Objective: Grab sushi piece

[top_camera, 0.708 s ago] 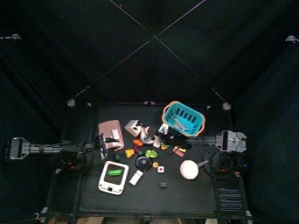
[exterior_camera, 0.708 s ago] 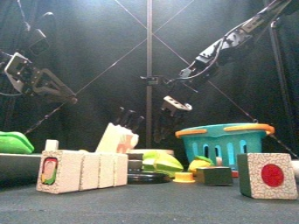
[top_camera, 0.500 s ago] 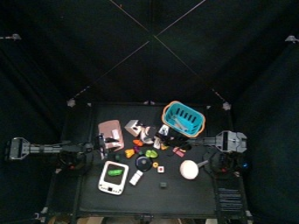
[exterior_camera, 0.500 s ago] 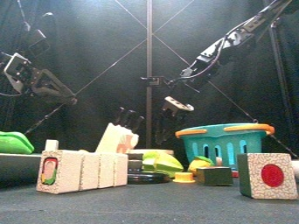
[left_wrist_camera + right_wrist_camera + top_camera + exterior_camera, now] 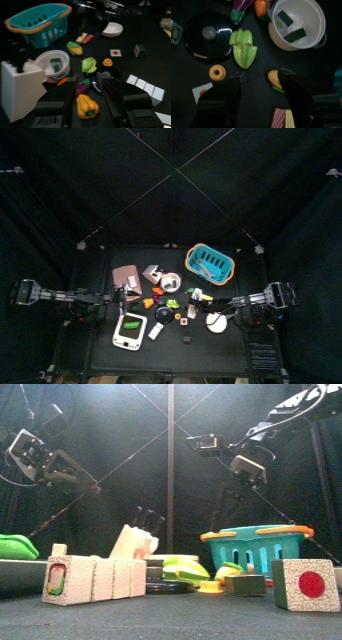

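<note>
Toys crowd the table's [image 5: 100, 363] middle; the teal basket [image 5: 209, 259] blocks the back right, leaving open room along the front right edge.

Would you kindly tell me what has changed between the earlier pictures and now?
The right gripper has swung in over the toys, now above the gap between the green leaf and the corn, jaws open and empty. The left gripper shifted slightly. Nothing was grasped; the teal basket and other toys stayed put.

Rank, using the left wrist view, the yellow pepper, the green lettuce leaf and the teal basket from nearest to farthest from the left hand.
1. yellow pepper: right below the left hand.
2. green lettuce leaf: ahead, mid-table.
3. teal basket: far side of the table.
</note>
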Controlling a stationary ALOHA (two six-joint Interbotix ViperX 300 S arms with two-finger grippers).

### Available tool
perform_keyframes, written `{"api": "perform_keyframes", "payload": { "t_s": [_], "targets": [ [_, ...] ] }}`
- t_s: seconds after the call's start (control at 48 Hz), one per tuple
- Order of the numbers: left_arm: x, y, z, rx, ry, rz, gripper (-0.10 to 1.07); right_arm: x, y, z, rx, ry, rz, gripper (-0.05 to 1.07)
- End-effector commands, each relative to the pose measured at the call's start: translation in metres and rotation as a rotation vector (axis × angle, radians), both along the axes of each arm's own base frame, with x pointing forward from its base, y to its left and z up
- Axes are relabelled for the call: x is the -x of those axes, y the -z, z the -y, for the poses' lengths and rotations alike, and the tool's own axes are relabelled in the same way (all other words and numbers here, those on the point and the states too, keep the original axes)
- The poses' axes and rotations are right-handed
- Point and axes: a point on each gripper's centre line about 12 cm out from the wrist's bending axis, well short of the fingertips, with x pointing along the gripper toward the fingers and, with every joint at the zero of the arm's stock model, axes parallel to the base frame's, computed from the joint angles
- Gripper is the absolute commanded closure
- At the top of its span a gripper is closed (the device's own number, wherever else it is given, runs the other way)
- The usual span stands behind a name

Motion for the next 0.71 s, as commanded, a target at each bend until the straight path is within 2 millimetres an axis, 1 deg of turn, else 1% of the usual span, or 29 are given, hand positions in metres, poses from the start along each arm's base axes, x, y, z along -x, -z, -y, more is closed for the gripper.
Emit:
{"api": "perform_keyframes", "payload": {
  "t_s": [0.0, 0.146, 0.229, 0.25, 0.271, 0.292, 0.375, 0.562, 0.688],
  "targets": [
    [-0.027, -0.005, 0.013, -0.004, 0.053, -0.009, 0.21, 0.011, -0.008, -0.006, -0.008, -0.017, 0.026, 0.15],
    [-0.067, 0.003, 0.026, -0.004, 0.093, -0.057, 0.21, 0.026, -0.005, -0.006, -0.032, 0.001, 0.021, 0.15],
    [-0.090, 0.010, 0.034, -0.005, 0.111, -0.081, 0.21, 0.032, -0.006, 0.003, -0.034, 0.028, 0.027, 0.15],
    [-0.099, 0.011, 0.037, -0.004, 0.117, -0.078, 0.20, 0.033, -0.006, 0.005, -0.034, 0.034, 0.028, 0.15],
    [-0.102, 0.012, 0.038, -0.004, 0.120, -0.081, 0.20, 0.035, -0.006, 0.007, -0.037, 0.040, 0.030, 0.15],
    [-0.111, 0.013, 0.040, -0.003, 0.124, -0.083, 0.20, 0.037, -0.006, 0.009, -0.042, 0.050, 0.033, 0.15],
    [-0.131, 0.017, 0.052, 0.007, 0.142, -0.085, 0.20, 0.043, -0.007, 0.012, -0.049, 0.063, 0.037, 0.15],
    [-0.156, 0.026, 0.081, 0.075, 0.148, -0.088, 0.20, 0.058, -0.007, 0.010, -0.071, 0.074, 0.048, 0.15],
    [-0.166, 0.033, 0.095, 0.102, 0.152, -0.091, 0.20, 0.066, -0.003, 0.009, -0.091, 0.081, 0.047, 0.15]
  ]
}}
